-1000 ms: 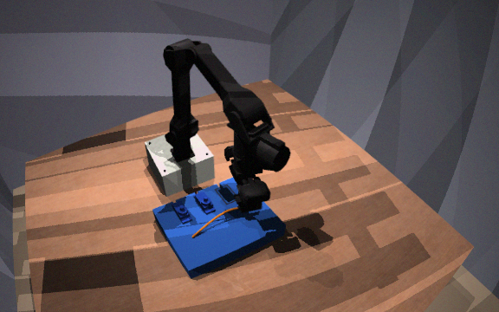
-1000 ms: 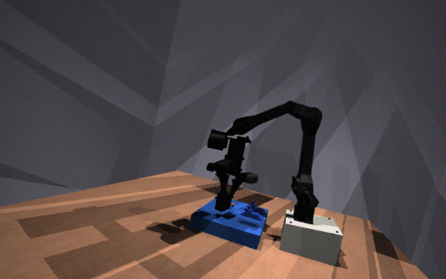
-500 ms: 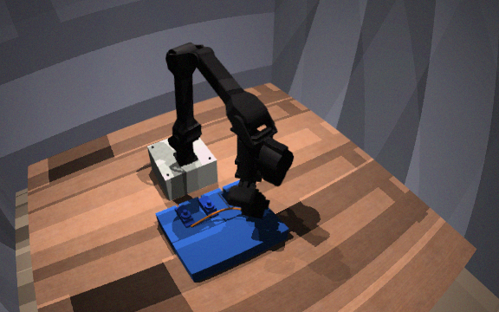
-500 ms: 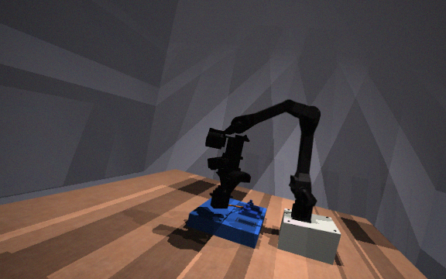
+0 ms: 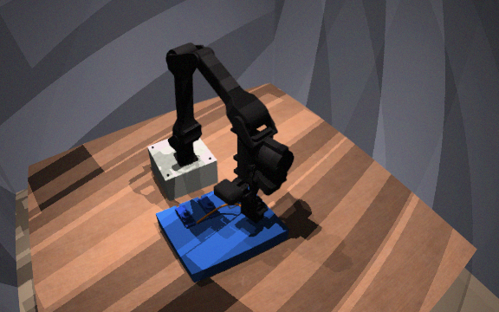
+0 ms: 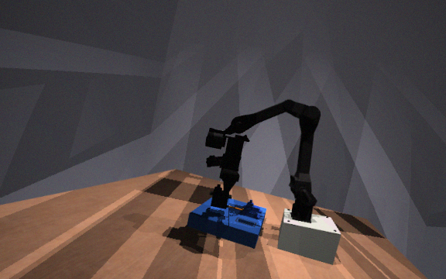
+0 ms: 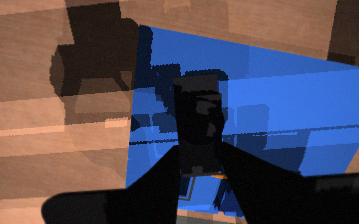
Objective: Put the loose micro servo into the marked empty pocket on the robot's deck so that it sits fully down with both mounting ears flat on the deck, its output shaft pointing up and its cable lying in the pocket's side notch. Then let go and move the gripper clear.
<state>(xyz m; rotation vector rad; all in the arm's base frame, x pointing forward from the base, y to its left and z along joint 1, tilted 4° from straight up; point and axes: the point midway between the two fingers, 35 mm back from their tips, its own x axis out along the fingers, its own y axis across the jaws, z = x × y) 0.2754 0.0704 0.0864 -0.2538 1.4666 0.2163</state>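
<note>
My gripper (image 5: 255,212) (image 6: 220,199) (image 7: 199,149) is shut on the loose micro servo (image 7: 210,112), a dark shape in shadow between the fingers. It hangs low over the blue deck (image 5: 215,256) (image 6: 223,234) (image 7: 300,100); I cannot tell whether it touches it. The orange cable (image 5: 210,213) (image 6: 235,208) runs from the gripper toward the seated servos. The marked pocket (image 6: 247,222) is beside the seated servos; part of its grey outline shows between the fingers in the wrist view. In the top view it is hidden behind the gripper. Shaft direction is unclear.
Two blue servos (image 5: 184,214) (image 5: 206,203) sit in the deck along the side near the arm's base; they bunch together in the exterior view (image 6: 251,208). The pale base block (image 5: 206,173) (image 6: 308,240) stands close behind that side.
</note>
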